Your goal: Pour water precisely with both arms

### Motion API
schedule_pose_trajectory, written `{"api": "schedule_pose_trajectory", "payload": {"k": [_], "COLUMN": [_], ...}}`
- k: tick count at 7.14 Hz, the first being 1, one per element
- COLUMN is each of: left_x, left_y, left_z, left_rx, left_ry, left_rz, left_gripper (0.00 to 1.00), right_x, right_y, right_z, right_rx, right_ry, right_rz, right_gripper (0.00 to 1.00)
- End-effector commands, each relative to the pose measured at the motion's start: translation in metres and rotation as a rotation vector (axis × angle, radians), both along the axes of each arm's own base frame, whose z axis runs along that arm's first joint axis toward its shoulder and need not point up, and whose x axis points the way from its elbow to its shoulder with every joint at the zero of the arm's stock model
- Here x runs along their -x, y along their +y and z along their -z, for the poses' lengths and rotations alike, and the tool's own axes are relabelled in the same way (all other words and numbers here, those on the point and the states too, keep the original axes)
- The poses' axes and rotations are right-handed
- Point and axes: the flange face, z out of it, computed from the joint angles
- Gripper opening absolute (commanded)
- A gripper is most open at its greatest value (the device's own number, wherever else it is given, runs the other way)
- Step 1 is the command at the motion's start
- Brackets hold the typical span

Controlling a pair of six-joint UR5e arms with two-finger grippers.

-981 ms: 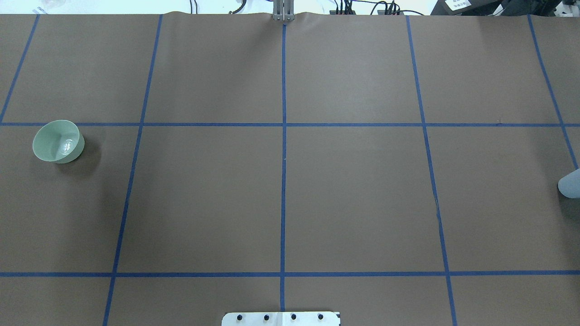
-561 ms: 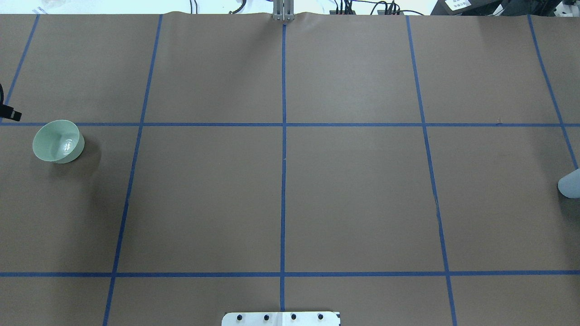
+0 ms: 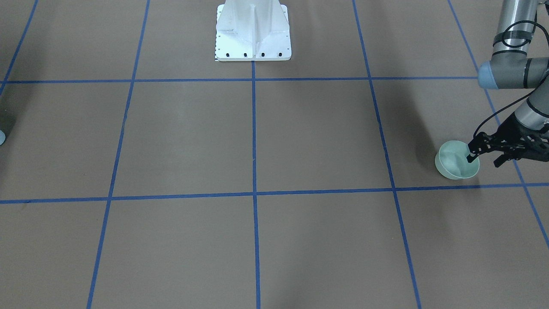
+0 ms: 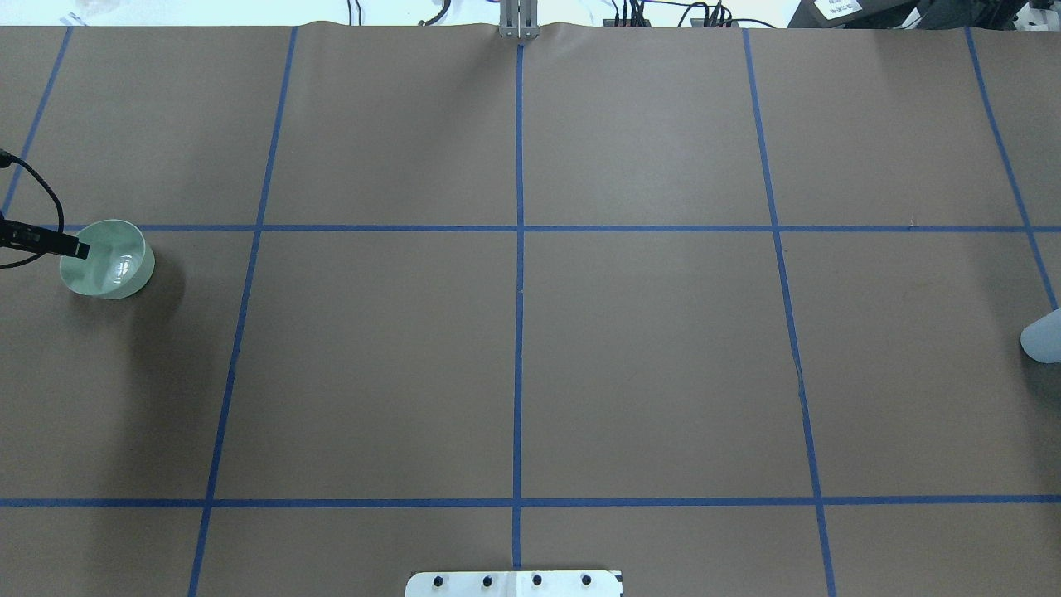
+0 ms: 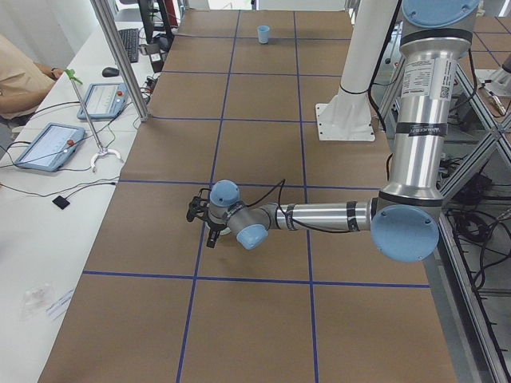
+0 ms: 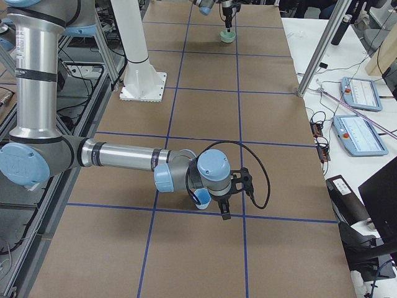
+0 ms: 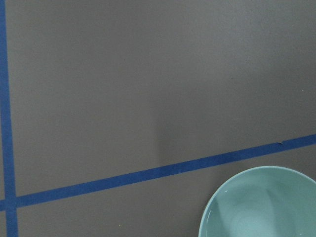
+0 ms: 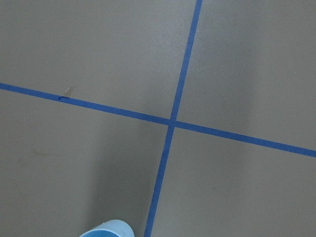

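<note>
A: Where is the water [image 4: 123,265]?
B: Faint glints in the green bowl [image 4: 137,286], at the robot's left end of the worktop [image 4: 514,332].
A: The left pincer [image 3: 484,159]?
B: Spread apart, one finger inside the bowl's rim, one outside.
A: The right pincer [image 6: 224,210]?
B: Near the blue cup [image 6: 200,199]; spread wide open.
</note>
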Motion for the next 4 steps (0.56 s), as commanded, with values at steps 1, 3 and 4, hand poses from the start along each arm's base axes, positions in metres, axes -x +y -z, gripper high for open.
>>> {"api": "schedule_pose_trajectory", "payload": {"k": [1, 3, 4], "left_x": [-0.003, -0.004, -0.008], "left_y": [0.001, 0.000, -0.003], "left_z": [0.001, 0.008, 0.026], "left_rx": [-0.015, -0.030, -0.036], "left_ry": [0.001, 0.017, 0.050], "left_rz": [-0.005, -0.009, -0.023], "left_gripper": [0.00, 0.00, 0.00], "right_x": [0.000, 0.000, 0.000], "right_y": [0.000, 0.000, 0.000], "right_z": [0.002, 0.002, 0.002], "right_rx": [-0.003, -0.003, -0.005], "right_ry": [0.000, 0.000, 0.000], "right_rz": [0.000, 0.000, 0.000], "right_gripper": [1.00, 1.00, 1.00]}}
